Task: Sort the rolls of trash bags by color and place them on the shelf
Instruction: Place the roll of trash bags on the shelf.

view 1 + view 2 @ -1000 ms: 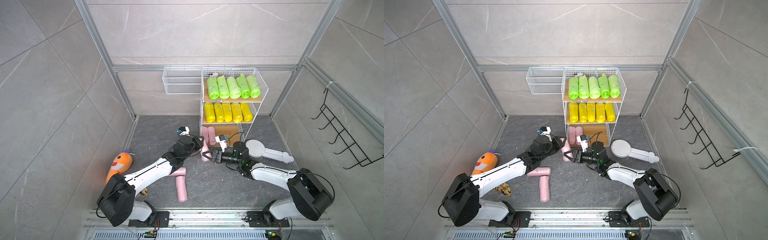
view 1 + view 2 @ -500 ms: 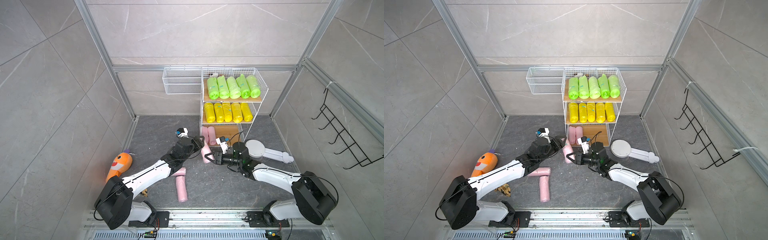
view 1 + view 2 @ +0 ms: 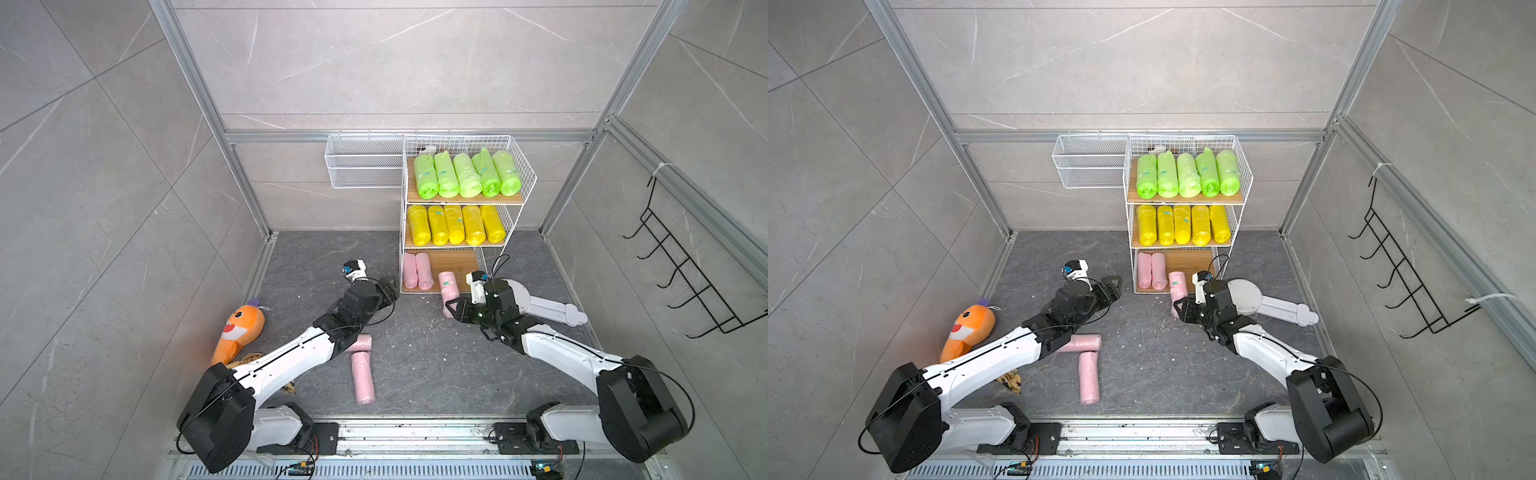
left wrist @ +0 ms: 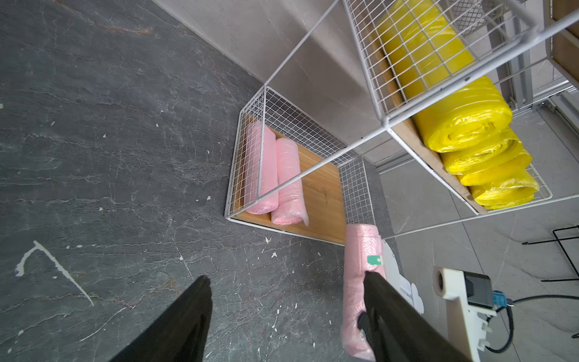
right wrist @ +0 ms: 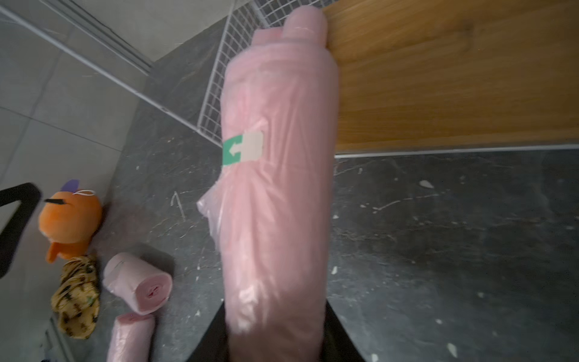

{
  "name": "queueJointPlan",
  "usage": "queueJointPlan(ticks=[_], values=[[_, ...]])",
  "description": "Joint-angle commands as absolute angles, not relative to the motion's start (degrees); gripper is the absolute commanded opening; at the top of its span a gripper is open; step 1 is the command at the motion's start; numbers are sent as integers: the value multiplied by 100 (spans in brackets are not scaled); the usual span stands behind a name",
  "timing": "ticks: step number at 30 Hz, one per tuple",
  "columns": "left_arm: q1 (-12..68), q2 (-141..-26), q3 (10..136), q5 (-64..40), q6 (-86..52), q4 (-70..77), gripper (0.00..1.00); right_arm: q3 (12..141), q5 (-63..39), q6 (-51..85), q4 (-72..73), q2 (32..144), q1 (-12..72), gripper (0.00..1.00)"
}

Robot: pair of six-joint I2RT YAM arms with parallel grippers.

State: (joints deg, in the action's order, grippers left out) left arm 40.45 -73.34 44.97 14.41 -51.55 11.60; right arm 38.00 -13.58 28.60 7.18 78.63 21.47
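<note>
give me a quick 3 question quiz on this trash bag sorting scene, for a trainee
1. True or false: the right fingers are shut on a pink roll in front of the shelf.
2. Which tier of the shelf holds the yellow rolls? A top, B middle, C bottom.
3. Fill in: the left fingers stand ___ with nothing between them.
Key: 1 true; 2 B; 3 open.
</note>
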Motion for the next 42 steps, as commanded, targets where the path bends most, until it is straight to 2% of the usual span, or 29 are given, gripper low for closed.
queueJointPlan(ticks=[1,18,32,42], values=[[4022,-7317,4563,1356,-4961,1159,79,4191,-749,2531,924,8251,2105,35],[4024,-7161,4525,1363,-4911,943,80,5510,-509,2676,1652,10302,2025,36],[4021,-7032,4414,1400,-4910,860,80,6275,-566,2850,1569,11127,1943,38],[4020,-6988,4369,1426,-4891,791,80,6718,-749,3056,1582,11490,1916,44]])
